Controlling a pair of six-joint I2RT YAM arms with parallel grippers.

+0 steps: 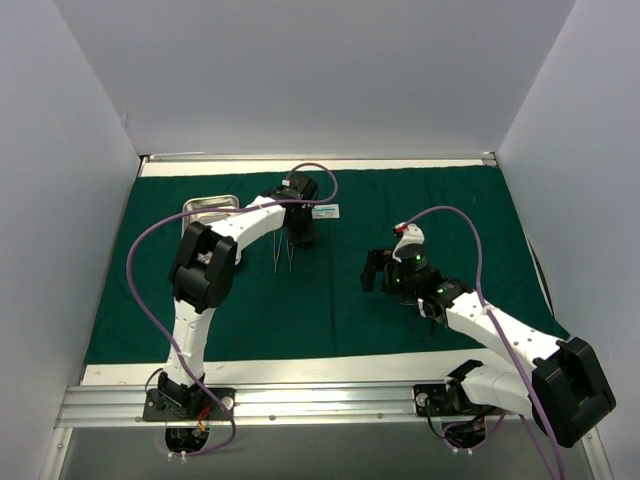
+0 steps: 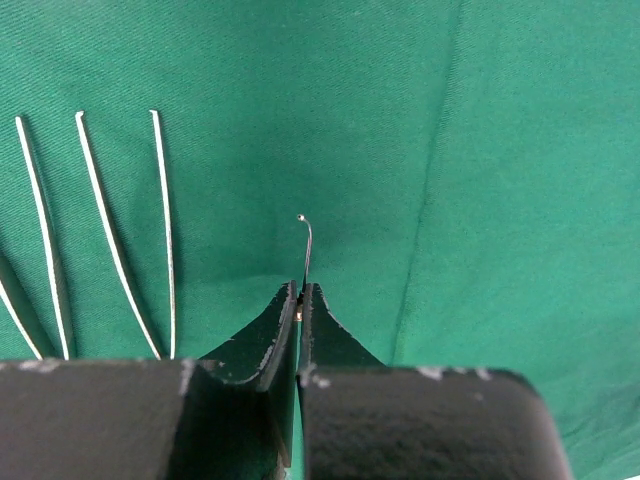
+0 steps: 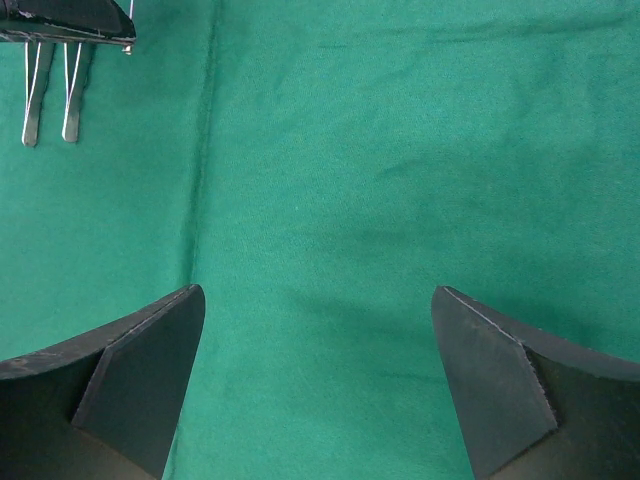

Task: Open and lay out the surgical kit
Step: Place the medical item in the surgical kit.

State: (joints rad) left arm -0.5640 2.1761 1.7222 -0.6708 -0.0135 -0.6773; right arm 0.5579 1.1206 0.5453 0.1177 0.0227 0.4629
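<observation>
Across the overhead view, the steel tray (image 1: 210,208) sits at about ten o'clock on the spread green cloth (image 1: 450,200), already unwrapped and flat. Towards the cloth's centre from the tray, two pairs of tweezers (image 3: 30,120) lie side by side, roughly parallel. The left gripper (image 2: 300,300) hangs just at their three o'clock side, its fingers clenched on a thin hook-tipped needle (image 2: 306,250) that sticks out beyond the fingertips above bare cloth. Whether the needle's tip touches the cloth I cannot tell. A small white packet (image 1: 325,211) rests at twelve o'clock of the cloth's centre, just beyond that gripper. At three o'clock the right gripper (image 3: 318,380) hovers with its fingers spread wide and nothing between them, only cloth below.

The step in hand looks like laying out: the wrap is open and the needle is being placed next to the tweezers. The next move calls for lowering the needle flat at three o'clock of the tweezers, apart from them, then loosening the fingers gently so the slight thing does not cling or roll
</observation>
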